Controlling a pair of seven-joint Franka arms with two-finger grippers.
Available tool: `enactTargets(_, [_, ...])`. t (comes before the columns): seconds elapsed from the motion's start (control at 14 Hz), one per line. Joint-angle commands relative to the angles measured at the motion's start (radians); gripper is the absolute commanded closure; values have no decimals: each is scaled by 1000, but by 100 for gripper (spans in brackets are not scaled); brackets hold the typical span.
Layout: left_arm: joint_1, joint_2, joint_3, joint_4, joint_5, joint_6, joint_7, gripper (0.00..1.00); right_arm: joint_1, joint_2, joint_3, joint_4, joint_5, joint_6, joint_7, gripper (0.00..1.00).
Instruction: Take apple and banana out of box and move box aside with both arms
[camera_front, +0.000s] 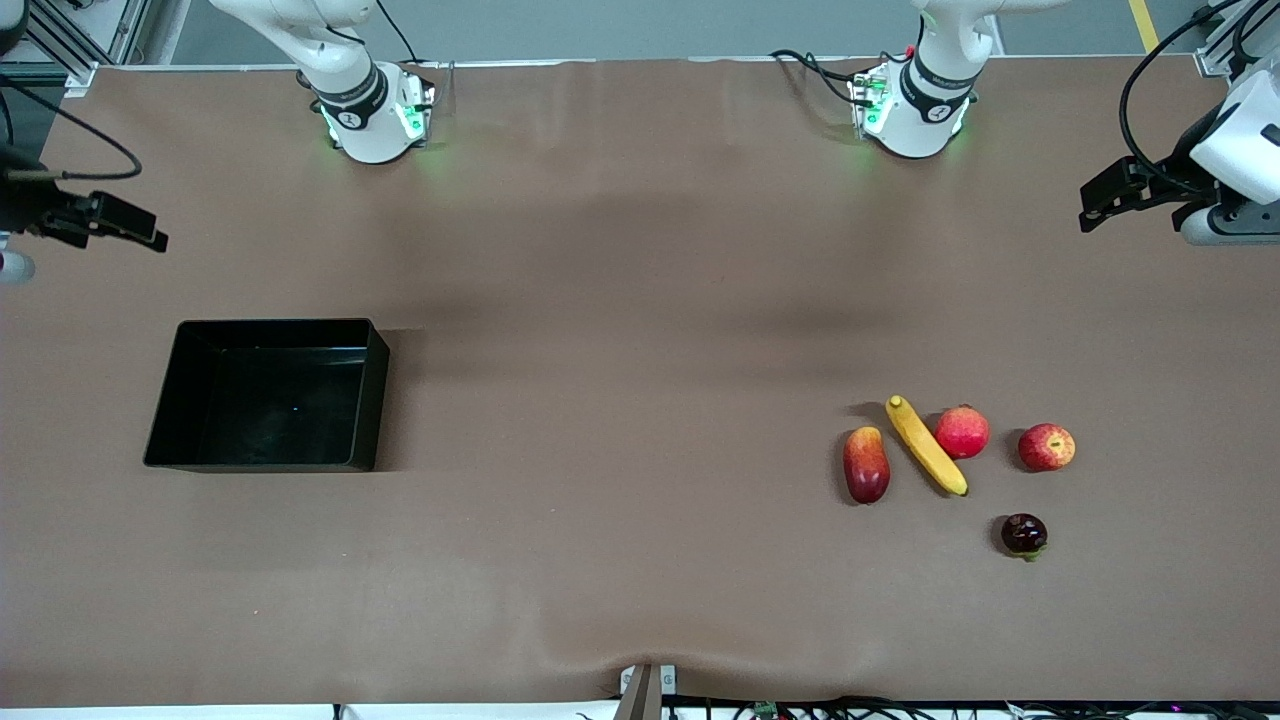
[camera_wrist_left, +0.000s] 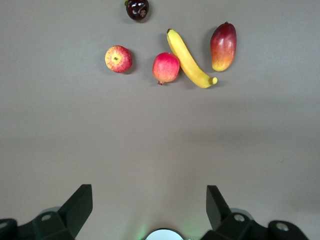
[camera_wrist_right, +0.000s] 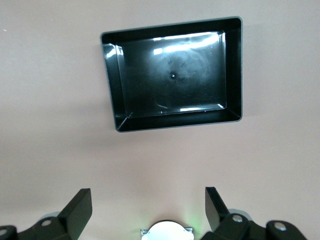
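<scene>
Black and glossy, the rectangular open-top plastic box (camera_front: 268, 395) is sitting empty on the brown desk (camera_front: 620, 350) toward the right arm's end, and in the right wrist view it is lying out ahead of the right claw (camera_wrist_right: 148, 210), whose fingers are standing wide with nothing between them. That claw is hanging in the air at the desk's edge, well apart from the box. The left claw (camera_wrist_left: 149, 207) is likewise spreading wide and holding nothing, hovering at the left arm's end of the desk. Ahead of it, the small round red apple with yellow streaks (camera_wrist_left: 118, 58) and the slim yellow banana (camera_wrist_left: 190, 59) are still lying on the desk outside the box, among a plain pink-red round fruit (camera_wrist_left: 166, 67), an elongated red-yellow mango (camera_wrist_left: 223, 46) and a dark round fruit (camera_wrist_left: 137, 9).

Judging from this layout, much seems left to do, and the main risk is a careless move. If either arm is reaching for the box, its slick low walls may be slipping from one claw. A sweep by the left arm could be knocking the banana, which is touching or nearly touching the pink-red fruit, and setting the round fruits rolling
</scene>
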Motion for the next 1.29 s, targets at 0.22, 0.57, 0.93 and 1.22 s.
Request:
enactTargets(0.22, [7, -6, -1, 33, -3, 5, 4, 0, 109, 1, -114, 66, 11, -44, 11, 0])
enactTargets(0.57, [30, 25, 2, 90, 0, -21, 3, 0, 51, -2, -44, 79, -2, -69, 5, 0])
enactTargets(0.93, [47, 26, 0, 102, 0, -21, 9, 0, 45, 2, -47, 117, -5, -107, -24, 0])
enactTargets(1.22, [46, 26, -1, 101, 0, -21, 9, 0, 52, 1, -50, 119, -5, -113, -26, 0])
